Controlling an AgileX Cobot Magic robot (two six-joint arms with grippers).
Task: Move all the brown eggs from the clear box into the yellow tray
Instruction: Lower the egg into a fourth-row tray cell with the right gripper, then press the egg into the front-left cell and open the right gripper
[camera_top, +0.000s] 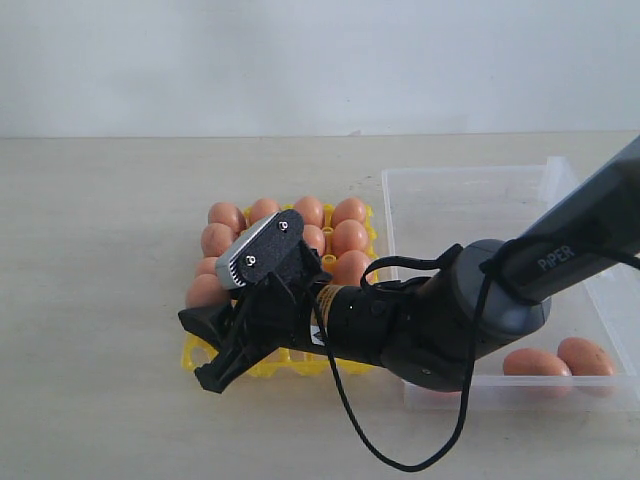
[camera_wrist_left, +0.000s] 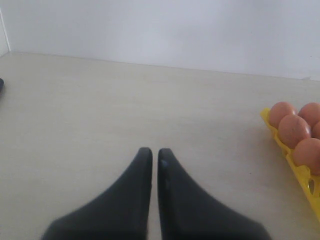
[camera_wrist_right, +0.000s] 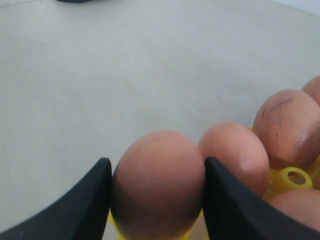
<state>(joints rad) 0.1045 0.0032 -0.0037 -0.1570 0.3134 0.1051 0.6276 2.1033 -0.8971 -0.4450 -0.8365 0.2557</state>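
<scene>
My right gripper (camera_wrist_right: 157, 161) is shut on a brown egg (camera_wrist_right: 157, 190), one black finger pressing each side. It holds the egg over a front corner cup of the yellow tray (camera_wrist_right: 295, 176). In the exterior view that gripper (camera_top: 202, 350) reaches across to the yellow tray's (camera_top: 290, 366) front left corner and partly hides the held egg. Several brown eggs (camera_top: 349, 237) fill the tray's back rows. Two more eggs (camera_top: 535, 362) lie in the near right corner of the clear box (camera_top: 480, 215). My left gripper (camera_wrist_left: 155, 152) is shut and empty above bare table, left of the tray (camera_wrist_left: 300, 172).
The right arm's black body (camera_top: 440, 320) and a looping cable (camera_top: 350, 410) lie across the gap between tray and box. Pale bare tabletop (camera_top: 100, 250) stretches left of the tray. A white wall (camera_top: 300, 60) backs the table.
</scene>
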